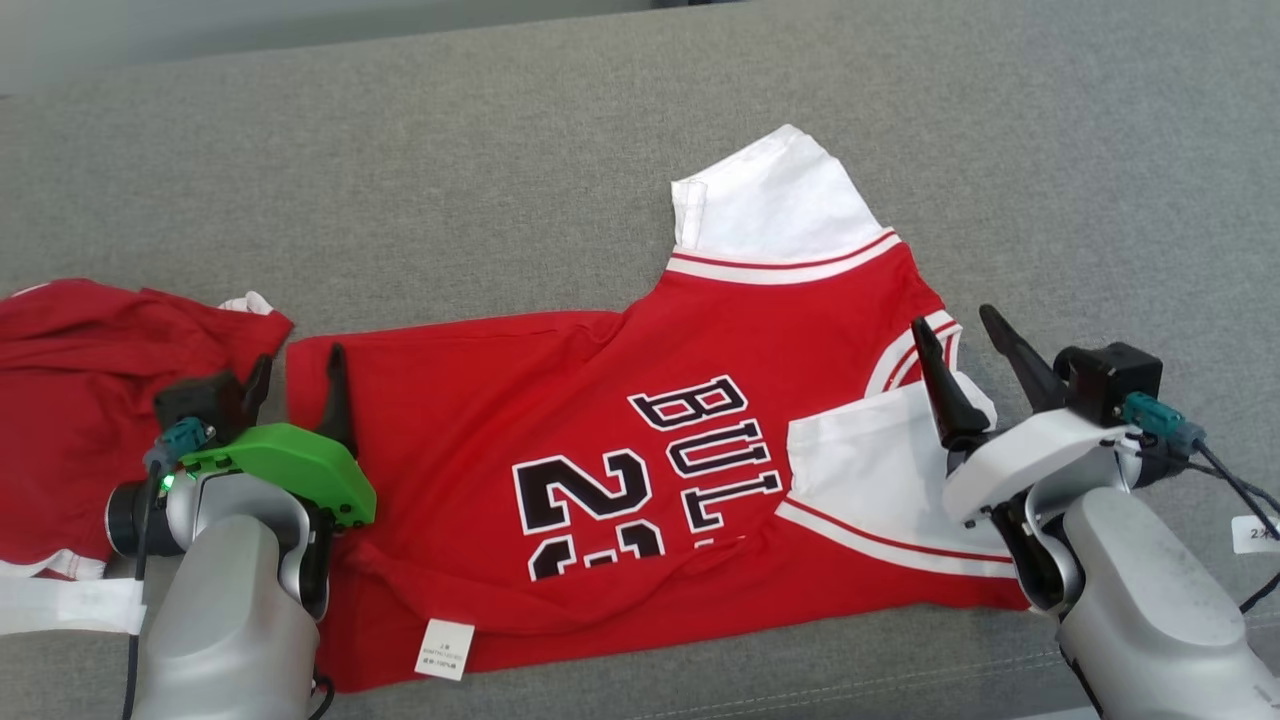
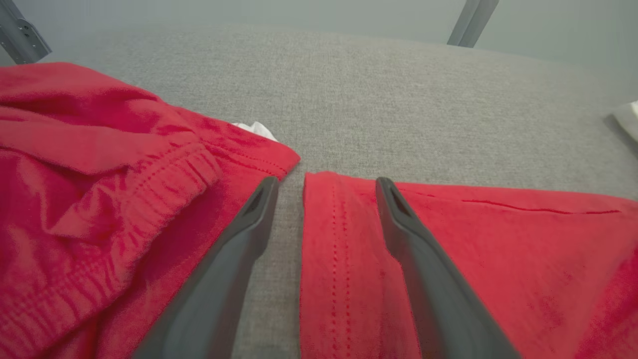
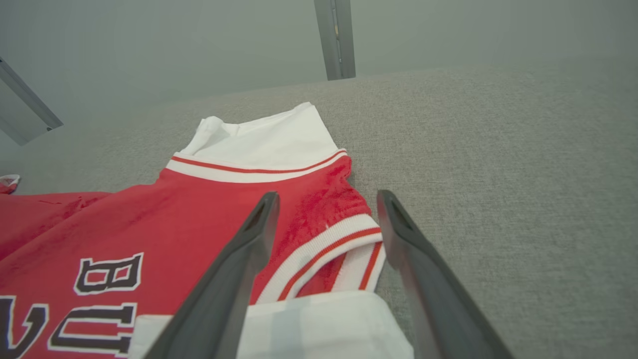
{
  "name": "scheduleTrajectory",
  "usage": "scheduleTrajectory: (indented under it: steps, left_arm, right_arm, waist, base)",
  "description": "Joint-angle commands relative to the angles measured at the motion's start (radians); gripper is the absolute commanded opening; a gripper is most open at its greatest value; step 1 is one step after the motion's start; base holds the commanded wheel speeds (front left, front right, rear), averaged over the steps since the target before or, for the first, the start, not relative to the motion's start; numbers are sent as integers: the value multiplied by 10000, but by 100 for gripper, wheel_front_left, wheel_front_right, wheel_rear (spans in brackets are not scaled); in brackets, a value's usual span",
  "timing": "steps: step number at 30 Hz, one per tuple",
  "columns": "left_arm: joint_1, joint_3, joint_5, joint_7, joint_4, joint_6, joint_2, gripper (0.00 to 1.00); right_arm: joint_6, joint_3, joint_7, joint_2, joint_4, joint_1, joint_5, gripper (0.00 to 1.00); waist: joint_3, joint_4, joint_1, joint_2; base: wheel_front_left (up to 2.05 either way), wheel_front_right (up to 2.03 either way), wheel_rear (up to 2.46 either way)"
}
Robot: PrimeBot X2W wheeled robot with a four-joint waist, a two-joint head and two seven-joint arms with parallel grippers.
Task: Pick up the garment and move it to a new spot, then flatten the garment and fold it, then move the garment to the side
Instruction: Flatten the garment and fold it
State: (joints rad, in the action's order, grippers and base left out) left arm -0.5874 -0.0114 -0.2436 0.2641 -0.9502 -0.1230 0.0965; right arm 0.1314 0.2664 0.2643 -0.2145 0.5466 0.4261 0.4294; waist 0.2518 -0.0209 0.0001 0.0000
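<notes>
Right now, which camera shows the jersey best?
Head view: nearly all of the jersey lies spread out. Left wrist view shows its red hem; right wrist view its collar and white sleeve.

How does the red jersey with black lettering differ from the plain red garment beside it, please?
The red jersey with black lettering lies spread flat; the plain red garment is bunched and creased. The jersey has white sleeves and a printed front; the plain garment shows a gathered elastic band and little white. Both are red cloth, side by side on the grey fabric surface, a narrow gap between them.
</notes>
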Motion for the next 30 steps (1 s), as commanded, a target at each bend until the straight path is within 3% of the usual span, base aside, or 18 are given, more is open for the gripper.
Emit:
scheduleTrajectory:
  steps: [1, 4, 5, 6, 7, 16, 21, 30]
  left_arm:
    - [-266, 114, 13, 1, -134, -12, 78, 100]
    - [-547, 186, 23, 1, -392, -22, 39, 100]
    - [-660, 219, 33, 1, -363, -25, 18, 88]
    - [-720, 221, 70, 1, -344, -28, -15, 38]
    - [-748, 191, 152, 1, -248, -32, -48, 0]
    - [-785, 18, 410, 1, 915, -50, -355, 0]
    - [-931, -286, 301, 1, 1200, -65, -416, 0]
    - [-1033, -2024, -1132, 1, 1956, -71, -439, 0]
  right_arm:
    - [-15, 14, 3, -132, -135, 231, 36, 100]
    - [-15, 89, 1, -367, -184, 671, 69, 100]
    - [-15, 118, 1, -445, -163, 843, 74, 100]
    - [-15, 134, 1, -519, -132, 1026, 86, 100]
    - [-15, 137, 1, -587, -129, 1218, 103, 100]
    - [-15, 1006, -87, -1025, 1526, 3582, 310, 100]
    - [-15, 1458, -654, -1086, 2681, 4718, 468, 100]
    - [-15, 1974, -1881, -1111, 4989, 6474, 778, 100]
  waist:
    - [548, -260, -1, 0]
    - [805, -183, -1, 0]
    - [888, -135, -1, 0]
    - [965, -76, -1, 0]
    - [1036, -12, -1, 0]
    - [1559, 928, -1, 0]
    - [1792, 1441, -1, 0]
    - [2226, 2247, -1, 0]
  base:
    - [0, 0, 0]
    - [0, 0, 0]
    - [0, 0, 0]
    - [0, 0, 0]
    - [0, 0, 0]
    - [0, 0, 0]
    - [0, 0, 0]
    - [0, 0, 0]
